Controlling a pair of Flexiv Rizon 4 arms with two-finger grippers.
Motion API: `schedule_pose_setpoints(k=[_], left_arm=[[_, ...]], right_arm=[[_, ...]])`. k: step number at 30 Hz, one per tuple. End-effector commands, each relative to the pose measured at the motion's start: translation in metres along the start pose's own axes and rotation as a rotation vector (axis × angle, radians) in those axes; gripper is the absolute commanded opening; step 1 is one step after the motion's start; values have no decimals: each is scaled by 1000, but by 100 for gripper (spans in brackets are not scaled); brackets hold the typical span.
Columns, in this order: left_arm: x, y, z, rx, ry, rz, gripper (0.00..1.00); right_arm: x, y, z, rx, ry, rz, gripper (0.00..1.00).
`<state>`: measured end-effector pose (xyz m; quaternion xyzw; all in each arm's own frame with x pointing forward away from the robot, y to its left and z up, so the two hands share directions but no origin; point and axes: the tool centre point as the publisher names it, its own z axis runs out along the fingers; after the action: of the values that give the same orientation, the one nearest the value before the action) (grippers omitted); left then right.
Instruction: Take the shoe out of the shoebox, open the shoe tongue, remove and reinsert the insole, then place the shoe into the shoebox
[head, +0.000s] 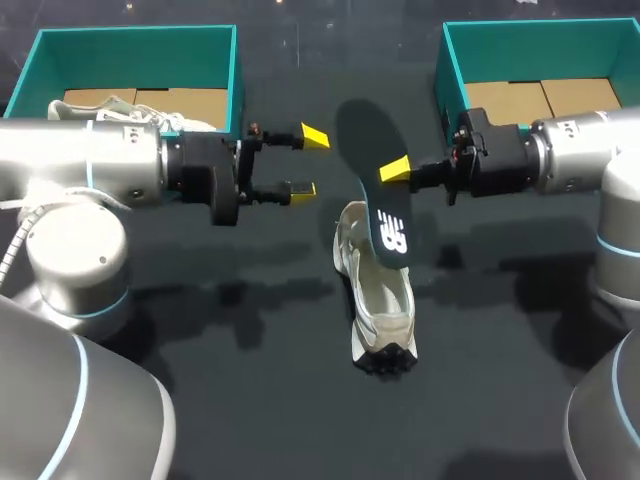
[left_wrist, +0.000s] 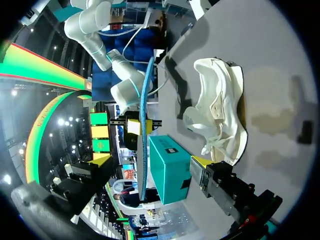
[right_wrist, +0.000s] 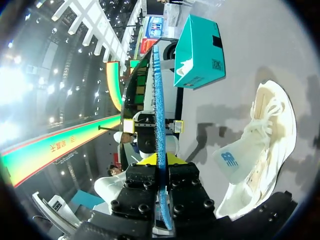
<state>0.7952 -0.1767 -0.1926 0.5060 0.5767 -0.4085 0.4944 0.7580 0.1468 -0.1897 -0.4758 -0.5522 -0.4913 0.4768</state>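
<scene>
The right gripper (head: 396, 170) is clamped on the long edge of the dark insole (head: 366, 140). Its wrist view shows the insole edge-on, as a thin blue line running straight out between the two closed fingers. The insole hangs tilted in the air, with its broad rounded end up and beyond the fingers. Its narrower end, which carries white print, drops below them to just over the shoe (head: 378, 305). The pale shoe lies on the dark table (head: 250, 400) under and slightly ahead of this gripper. It is apart from the fingers, and its heel points away from the boxes. The left gripper (head: 308, 162) faces the right one across the insole, with its yellow tips spread wide and nothing between them. The insole's upper end is just ahead of these tips but not touching them. In the left wrist view the shoe sits on the table beside and beyond that gripper. A teal shoebox (head: 236, 70) stands behind the left gripper with a second pale shoe (head: 130, 108) inside. Another teal shoebox (head: 450, 60) stands behind the right gripper, showing bare cardboard flooring.
</scene>
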Motion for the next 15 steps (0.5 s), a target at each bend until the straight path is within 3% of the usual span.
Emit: schedule_pose_setpoints(k=[1, 3, 7, 10, 15], left_arm=[[-2, 2, 19, -4, -125, -15, 100], [-6, 1, 21, 1, -135, -19, 99], [-6, 0, 28, 5, -144, -30, 79], [-6, 1, 33, 2, -147, -38, 56], [-8, 1, 37, -5, -157, -40, 49]], right_arm=[[-2, 4, 10, 1, 0, 4, 0], [-2, 3, 12, 2, 1, 3, 0], [-2, 4, 16, 2, 7, 1, 0], [-2, 4, 19, 4, 6, 3, 0], [-1, 3, 21, 4, 0, 9, 0]])
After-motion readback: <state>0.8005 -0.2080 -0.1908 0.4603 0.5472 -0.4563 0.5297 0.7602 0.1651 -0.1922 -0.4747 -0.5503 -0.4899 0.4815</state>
